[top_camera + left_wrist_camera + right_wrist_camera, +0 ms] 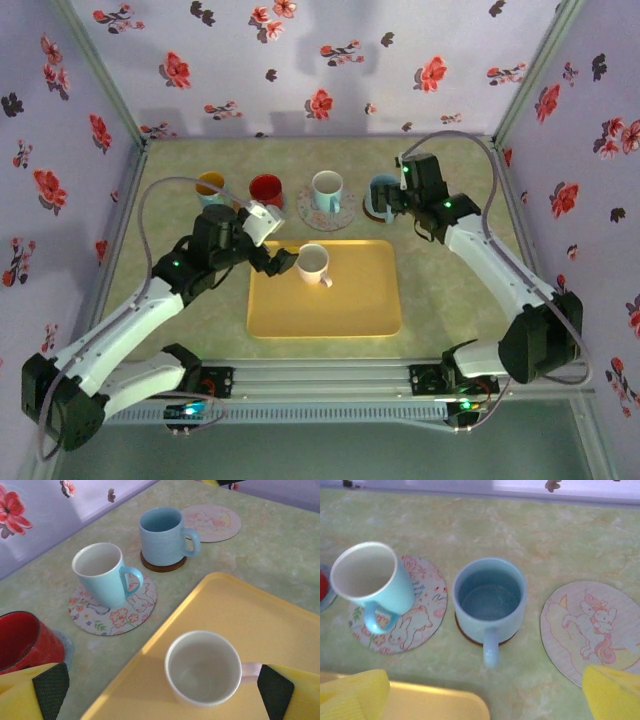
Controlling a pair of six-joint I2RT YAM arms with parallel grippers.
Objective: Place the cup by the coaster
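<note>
A white cup (313, 263) stands upright on the yellow tray (350, 310). My left gripper (283, 262) is open beside it. In the left wrist view the white cup (202, 666) sits between the two spread fingers (50, 690), with its handle toward the right finger and gaps on both sides. My right gripper (392, 203) is open, just in front of a blue cup (490, 594). That cup stands on a small brown coaster (466, 632), its handle pointing at the gripper (482, 695). To its right lies a bare unicorn coaster (592, 625).
A pale turquoise cup (327, 188) stands on a floral coaster (340, 212). A red cup (266, 188) and a yellow cup (211, 183) stand further left in the back row. Flowered walls close in the table on three sides.
</note>
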